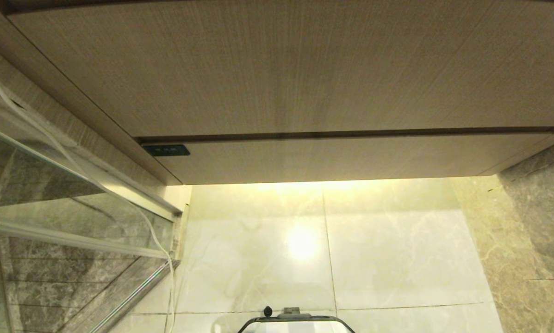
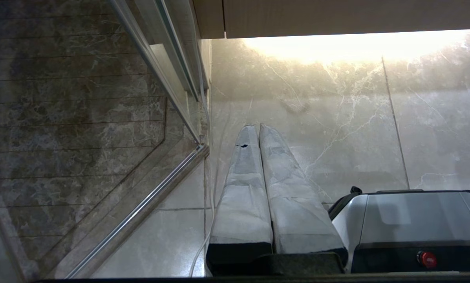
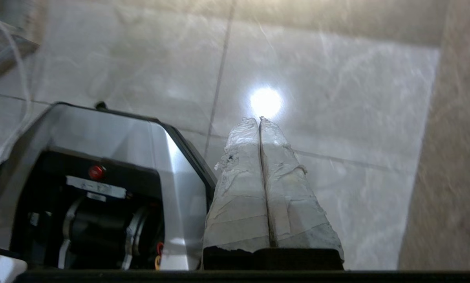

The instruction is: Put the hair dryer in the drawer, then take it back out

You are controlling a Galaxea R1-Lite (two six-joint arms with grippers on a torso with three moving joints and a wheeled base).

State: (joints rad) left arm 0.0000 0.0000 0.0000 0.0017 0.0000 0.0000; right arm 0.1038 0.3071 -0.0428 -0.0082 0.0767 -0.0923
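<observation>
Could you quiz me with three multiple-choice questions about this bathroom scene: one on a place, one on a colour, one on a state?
1. Where does the thin pale cord hang?
A. by the glass panel on the left
B. over the right wall
C. across the drawer front

2. What colour is the round button on the robot's base?
A. green
B. red
C. blue

3. How is the wide light-wood drawer?
A. shut
B. pulled out
C. missing

Answers: 1 A, it trails down beside the glass. 2 B, it shows red. 3 A, its front sits flush; only thin seams show.
</observation>
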